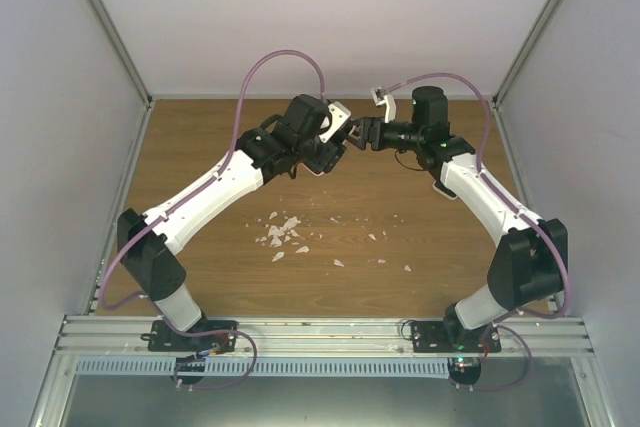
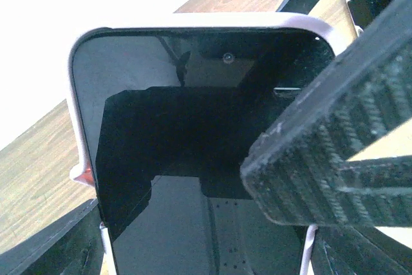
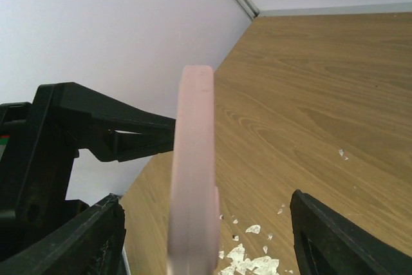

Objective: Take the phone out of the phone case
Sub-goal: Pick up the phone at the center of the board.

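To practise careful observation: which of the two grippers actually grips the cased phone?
The left gripper: its fingers grip the phone by its two side edges. The right gripper only flanks the pink case edge, gaps both sides.

A ribbed finger pad of the right gripper covers part of the phone screen, and phone and phone case run off the picture's edge toward the left palm. Between the right gripper fingers the case shows only one narrow edge, blurred near the palm, its faces hidden. From overhead, contact between fingers and case is too small to tell.
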Controlling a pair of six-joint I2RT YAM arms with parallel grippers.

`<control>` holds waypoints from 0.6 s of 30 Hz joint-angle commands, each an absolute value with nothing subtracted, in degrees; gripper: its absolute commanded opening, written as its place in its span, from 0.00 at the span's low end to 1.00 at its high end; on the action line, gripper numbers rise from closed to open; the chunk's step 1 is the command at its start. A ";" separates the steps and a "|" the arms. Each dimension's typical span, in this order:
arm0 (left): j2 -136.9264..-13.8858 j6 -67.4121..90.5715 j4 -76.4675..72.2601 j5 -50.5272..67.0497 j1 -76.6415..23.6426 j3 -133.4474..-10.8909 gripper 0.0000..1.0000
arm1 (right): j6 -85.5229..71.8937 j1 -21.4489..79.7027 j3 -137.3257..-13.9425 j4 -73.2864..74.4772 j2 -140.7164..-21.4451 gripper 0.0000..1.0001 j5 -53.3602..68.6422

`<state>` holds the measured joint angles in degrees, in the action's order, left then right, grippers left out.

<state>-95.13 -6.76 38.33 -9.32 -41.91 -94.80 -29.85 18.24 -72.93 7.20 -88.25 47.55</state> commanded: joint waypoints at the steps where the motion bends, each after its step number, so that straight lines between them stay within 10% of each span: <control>1: -95.83 -5.26 33.48 -10.85 -42.62 -98.36 0.59 | -31.40 18.84 -72.61 5.12 -89.03 0.68 48.38; 18: -96.12 -4.20 33.49 -10.43 -43.20 -98.74 0.60 | -32.05 18.77 -72.19 3.52 -88.70 0.16 49.67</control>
